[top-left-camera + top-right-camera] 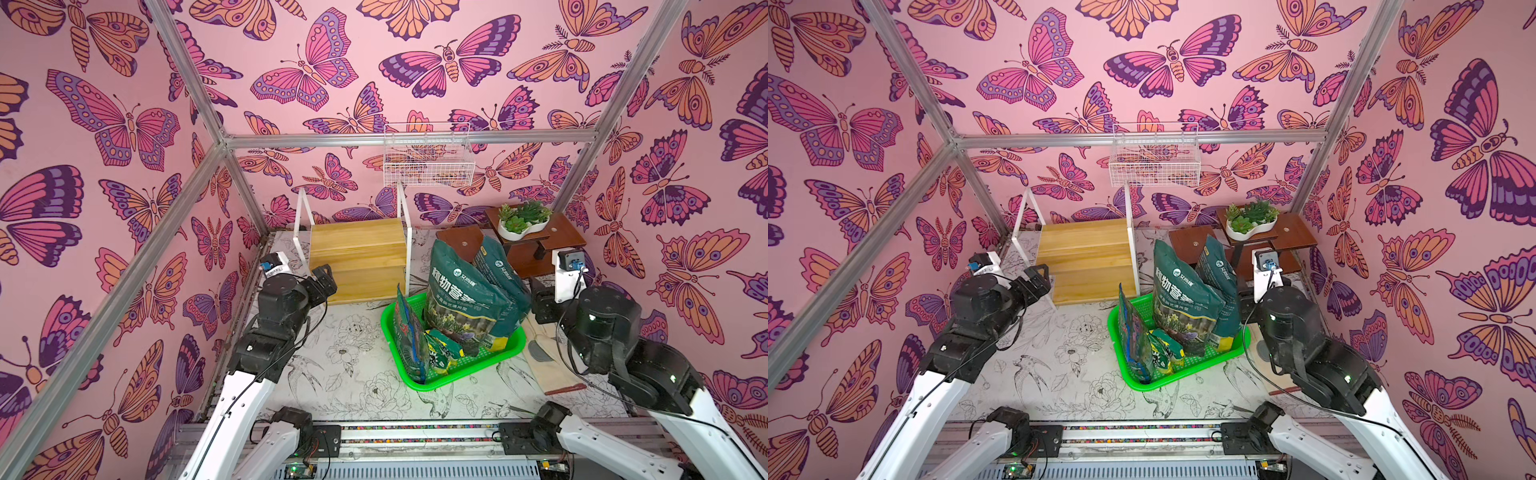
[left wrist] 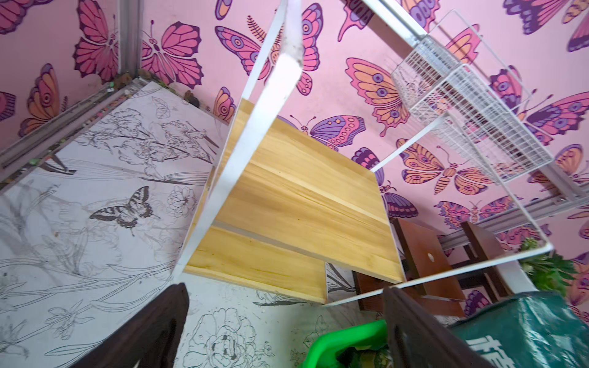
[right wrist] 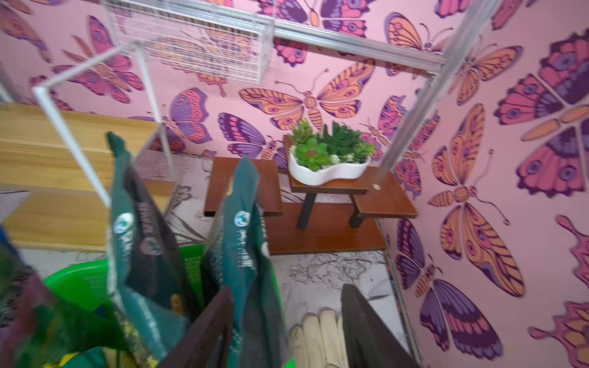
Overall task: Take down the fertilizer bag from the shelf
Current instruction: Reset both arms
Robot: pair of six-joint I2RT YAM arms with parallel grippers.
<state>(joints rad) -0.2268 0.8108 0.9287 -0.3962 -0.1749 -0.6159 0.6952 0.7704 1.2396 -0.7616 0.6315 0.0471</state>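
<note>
The right claw (image 3: 287, 288) stands spread, and the edge of the fertilizer bag (image 3: 245, 229) sits right at one finger. I cannot tell whether they touch, but the bag stands upright in the green tray (image 3: 79, 283) on the worktop (image 1: 332, 374), close beside a second dark green bag (image 1: 461, 291) on its side away from that claw. The left claw (image 2: 286, 289) is spread wide with nothing between its fingers, and the shelf (image 2: 302, 197) sits just ahead of it. Beyond the right claw is the dark brown stand (image 3: 318, 235) with a white planter (image 3: 328, 172) — farther still, up the wall, hangs the wire basket (image 1: 428, 162).
</note>
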